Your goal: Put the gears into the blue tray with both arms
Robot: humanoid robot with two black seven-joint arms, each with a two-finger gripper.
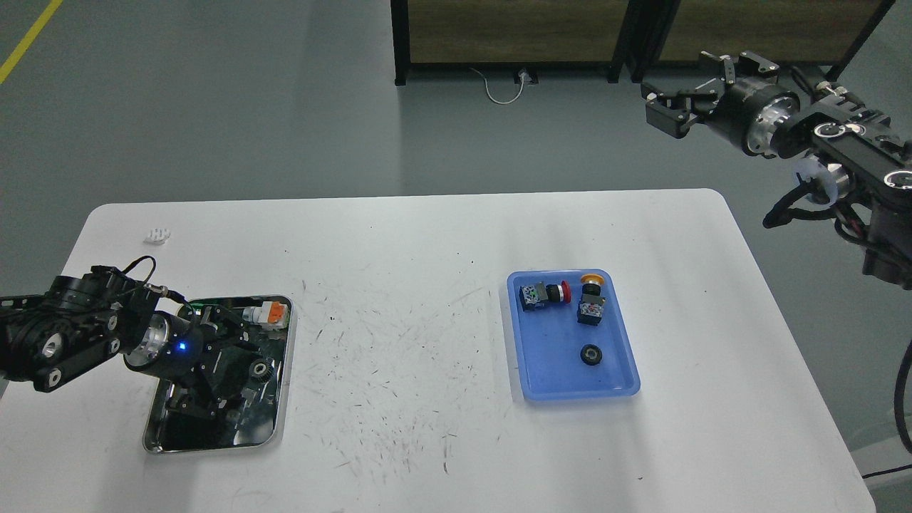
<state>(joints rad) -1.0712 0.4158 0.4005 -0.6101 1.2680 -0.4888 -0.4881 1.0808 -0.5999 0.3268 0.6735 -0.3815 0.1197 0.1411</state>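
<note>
Steel tray under left gripper, finger state unreadable, beside a gear; one gear in blue tray; right gripper spread, raised, empty

A workshop or lab: grey floor with yellow line, scuffed white table.

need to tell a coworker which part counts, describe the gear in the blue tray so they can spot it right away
On the right half of the white table sits the blue tray. Inside it, the gear lies alone near the middle, toward the near end. Unlike the red-capped switch and yellow-capped switch at the far end, it is a small flat black toothed wheel with a pale centre hole.
</note>
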